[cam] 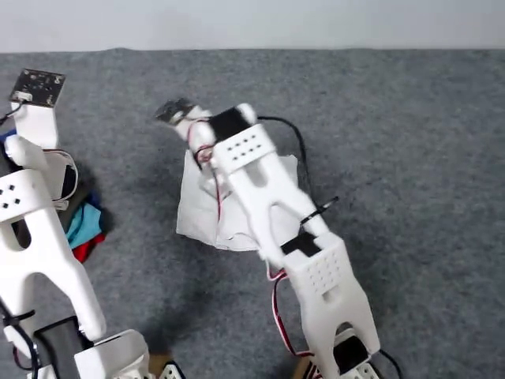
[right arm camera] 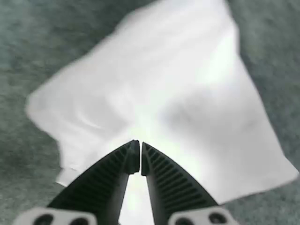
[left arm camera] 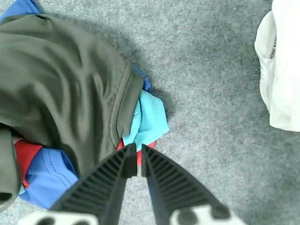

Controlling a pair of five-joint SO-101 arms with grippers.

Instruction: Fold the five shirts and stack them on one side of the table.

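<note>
My left gripper (left arm camera: 136, 161), jaws pressed together on nothing, hangs over the pile of shirts (left arm camera: 70, 103) by the table's (cam: 410, 158) left edge. Farther in, mid-table, my right gripper (right arm camera: 139, 157), jaws likewise closed, sits above the white shirt (right arm camera: 178, 93).

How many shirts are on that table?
5: white shirt mid-table under the right arm; olive shirt, turquoise shirt, red shirt, blue shirt piled by the left arm. Others may hide.

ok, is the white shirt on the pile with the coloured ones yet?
No, the white fabric shirt lies by itself on the grey carpeted table, apart from the pile of coloured shirts.
</note>
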